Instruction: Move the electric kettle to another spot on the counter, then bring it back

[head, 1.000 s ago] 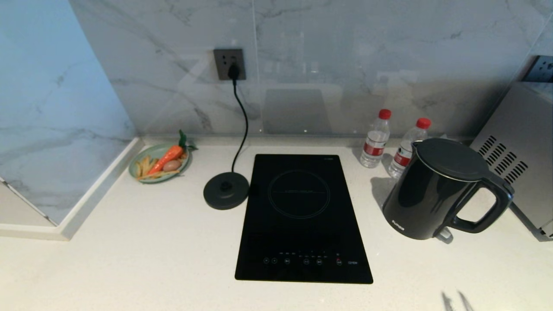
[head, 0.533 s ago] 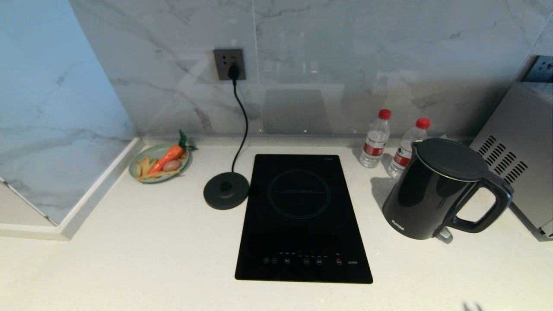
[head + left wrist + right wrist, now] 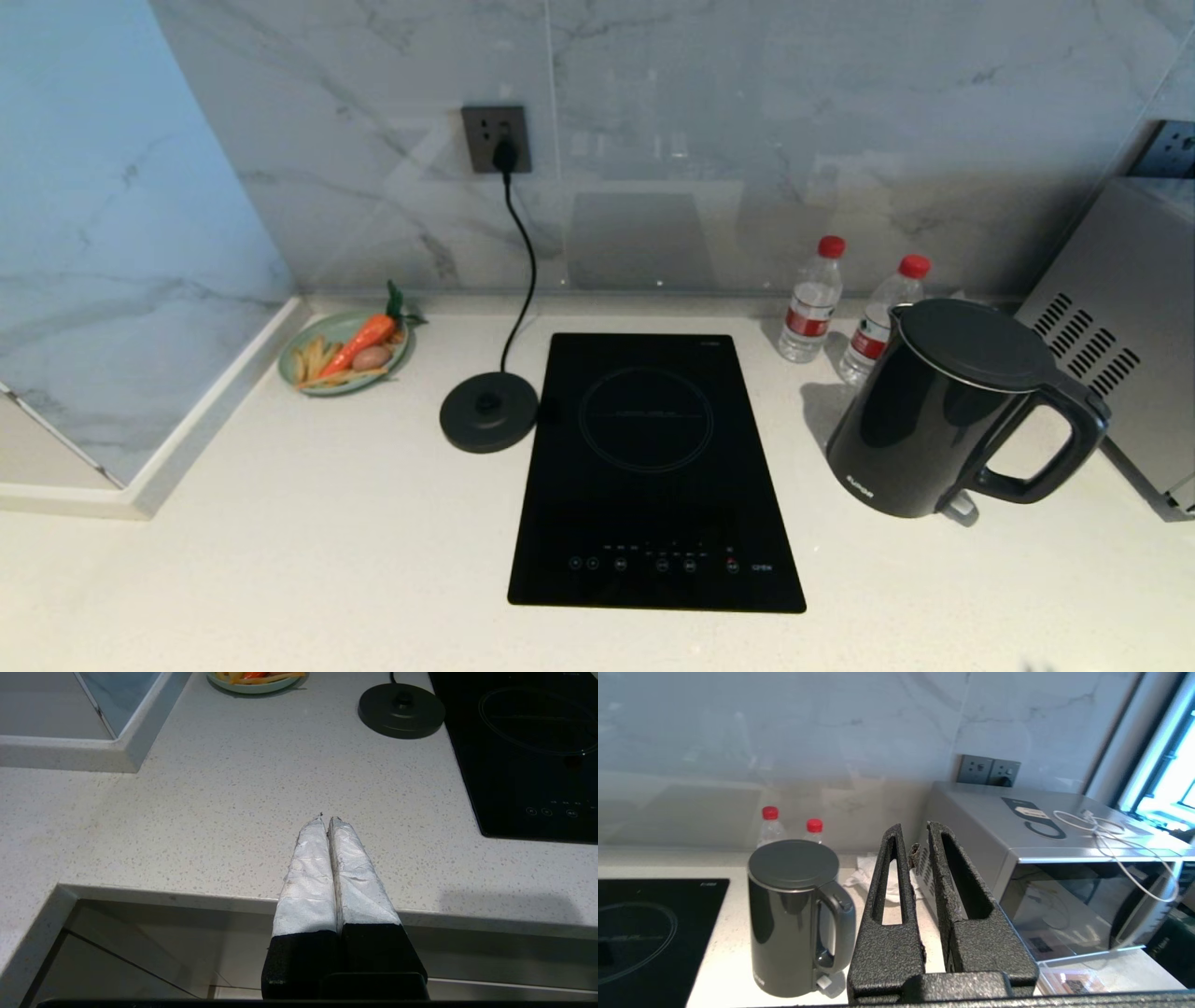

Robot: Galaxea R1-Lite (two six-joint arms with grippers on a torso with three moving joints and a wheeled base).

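Note:
The black electric kettle (image 3: 934,420) stands upright on the white counter (image 3: 327,523), right of the cooktop, its loop handle pointing to the front right. In the right wrist view the kettle (image 3: 789,914) is ahead and to one side of my right gripper (image 3: 913,828), well apart from it. That gripper's fingers stand a narrow gap apart with nothing between them. My left gripper (image 3: 325,819) hovers shut and empty over the counter's front edge (image 3: 187,898), far left of the kettle.
The round power base (image 3: 488,411) with its cord sits left of the black cooktop (image 3: 653,467). Two water bottles (image 3: 812,299) stand behind the kettle, a silver microwave (image 3: 1120,345) to its right. A plate of vegetables (image 3: 344,350) is at the back left.
My right gripper's tips, seen at the bottom right of the head view a second ago, have drawn back out of that view. The kettle has not moved.

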